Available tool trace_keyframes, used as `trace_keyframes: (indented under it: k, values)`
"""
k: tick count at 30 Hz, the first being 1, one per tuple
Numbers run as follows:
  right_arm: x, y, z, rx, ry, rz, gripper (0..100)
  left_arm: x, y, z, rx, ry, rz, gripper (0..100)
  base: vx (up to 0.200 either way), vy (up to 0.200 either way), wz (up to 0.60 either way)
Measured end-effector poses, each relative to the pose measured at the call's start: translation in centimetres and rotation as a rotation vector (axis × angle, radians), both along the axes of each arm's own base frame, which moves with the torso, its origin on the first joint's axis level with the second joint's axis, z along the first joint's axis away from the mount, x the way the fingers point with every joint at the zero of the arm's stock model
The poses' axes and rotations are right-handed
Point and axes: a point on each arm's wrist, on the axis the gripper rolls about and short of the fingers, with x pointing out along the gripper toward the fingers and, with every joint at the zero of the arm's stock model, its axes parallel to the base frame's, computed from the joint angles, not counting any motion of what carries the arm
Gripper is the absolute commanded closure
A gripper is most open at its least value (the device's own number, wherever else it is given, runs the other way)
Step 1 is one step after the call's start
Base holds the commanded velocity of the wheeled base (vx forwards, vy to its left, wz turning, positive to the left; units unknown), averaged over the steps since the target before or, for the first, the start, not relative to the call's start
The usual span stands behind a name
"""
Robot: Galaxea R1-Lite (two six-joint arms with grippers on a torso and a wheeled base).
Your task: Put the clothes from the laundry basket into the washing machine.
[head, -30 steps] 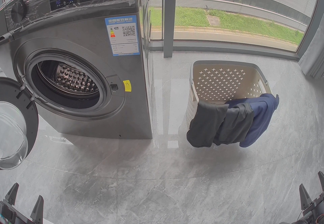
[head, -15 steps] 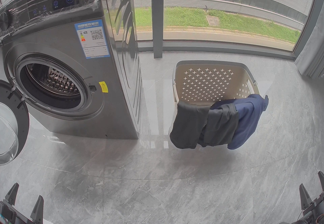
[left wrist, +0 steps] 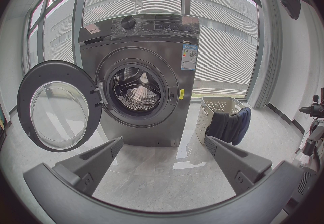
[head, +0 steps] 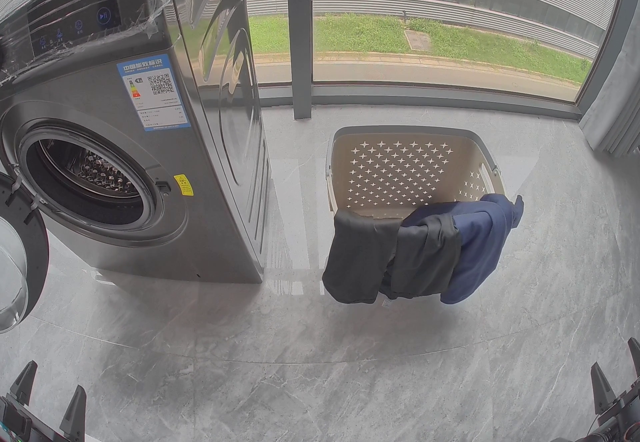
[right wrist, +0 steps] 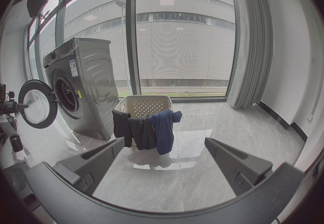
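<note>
A grey front-loading washing machine point(head: 127, 150) stands at the left with its round door point(head: 17, 257) swung open and the drum point(left wrist: 138, 91) bare. To its right sits a beige laundry basket point(head: 407, 163) on the floor. Dark grey clothes point(head: 387, 257) and a blue garment point(head: 480, 237) hang over the basket's near rim. My left gripper point(head: 50, 397) is low at the near left, open and holding nothing. My right gripper point(head: 617, 373) is low at the near right, open too. Both are well short of the basket point(right wrist: 143, 104) and the clothes point(right wrist: 145, 130).
A tall window wall point(head: 433, 17) runs behind the basket, with a grey post point(head: 299, 23) next to the machine. A curtain point(head: 613, 110) hangs at the far right. Grey tiled floor point(head: 320, 370) lies open between the grippers and the basket.
The whole head view has shifted: machine and basket now sit further left in the picture, so the camera has turned or moved right. The grippers hold the same places in view.
</note>
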Motion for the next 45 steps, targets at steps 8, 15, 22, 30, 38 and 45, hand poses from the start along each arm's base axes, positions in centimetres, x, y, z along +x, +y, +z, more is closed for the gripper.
trace_keyframes:
  k: [8,15,22,30,38,45]
  values:
    - [0.0,0.0,0.0,0.001,0.0,-0.003,0,0.0,0.0,0.0,0.001,0.0,0.0,0,0.0,-0.125,0.0]
    - [0.0,-0.01,0.0,0.002,0.0,-0.004,0,0.0,0.0,-0.01,0.001,0.0,0.0,0,0.0,-0.2,0.0]
    - [0.0,-0.01,0.0,0.002,0.001,-0.004,0,0.0,0.0,0.0,0.001,0.0,0.0,0,0.0,-0.2,0.0]
    - [0.0,-0.01,0.0,0.002,0.0,-0.005,0,0.0,0.0,-0.01,0.001,0.0,0.0,0,0.0,-0.125,0.0]
    - [0.0,-0.01,0.0,0.003,0.0,-0.005,0,0.0,0.0,-0.01,0.001,0.0,0.0,0,0.0,0.0,0.0]
    - [0.0,-0.01,0.0,0.003,0.0,-0.006,0,0.0,0.0,0.0,0.001,0.0,0.0,0,0.0,-0.086,0.0]
